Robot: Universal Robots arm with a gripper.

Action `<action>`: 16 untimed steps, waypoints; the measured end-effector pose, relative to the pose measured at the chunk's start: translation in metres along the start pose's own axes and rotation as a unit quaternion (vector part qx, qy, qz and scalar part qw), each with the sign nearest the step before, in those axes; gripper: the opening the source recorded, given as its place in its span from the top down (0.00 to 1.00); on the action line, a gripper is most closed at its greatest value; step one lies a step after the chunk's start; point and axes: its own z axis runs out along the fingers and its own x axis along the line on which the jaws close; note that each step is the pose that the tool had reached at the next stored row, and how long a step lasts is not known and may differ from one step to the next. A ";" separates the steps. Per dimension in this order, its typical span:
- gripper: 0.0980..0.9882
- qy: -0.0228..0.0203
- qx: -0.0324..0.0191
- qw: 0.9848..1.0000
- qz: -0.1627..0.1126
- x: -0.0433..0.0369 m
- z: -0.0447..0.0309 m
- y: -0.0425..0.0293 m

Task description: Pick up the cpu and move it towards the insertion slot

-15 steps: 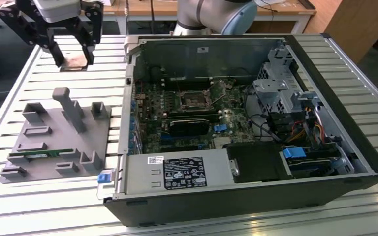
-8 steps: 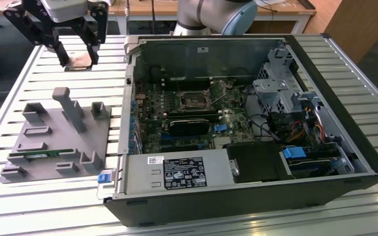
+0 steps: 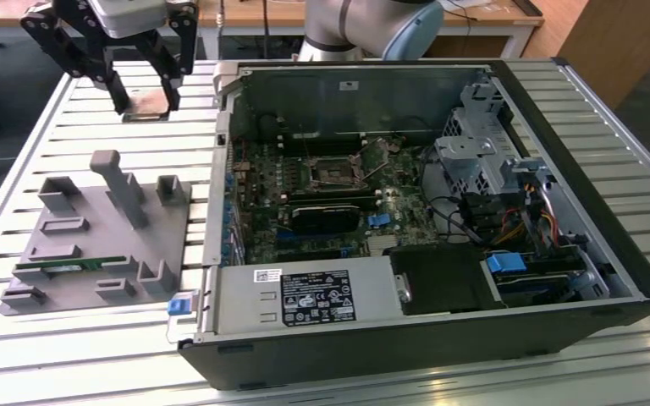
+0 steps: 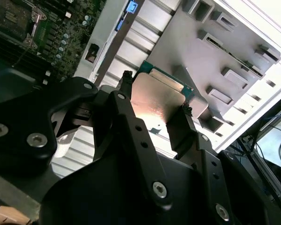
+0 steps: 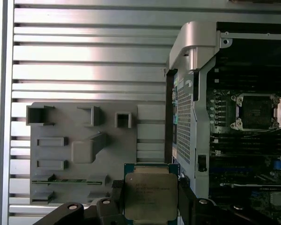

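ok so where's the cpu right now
The cpu is held between the tool's fingers, raised above the slatted table at the exterior view's upper left, outside the open computer case and beyond the grey fixture tray.

My gripper (image 3: 145,100) hangs over the slatted table (image 3: 65,161), beyond the grey fixture tray (image 3: 105,245). To the exterior view's right, the insertion slot (image 3: 334,172) sits inside the open computer case (image 3: 438,220).
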 end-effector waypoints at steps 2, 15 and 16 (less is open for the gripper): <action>0.50 0.000 0.000 1.000 0.000 -0.0029 0.0000 0.0002; 0.50 0.000 0.000 1.000 0.000 -0.0218 0.0004 0.0017; 0.50 0.000 0.000 1.000 0.000 -0.0232 0.0004 0.0018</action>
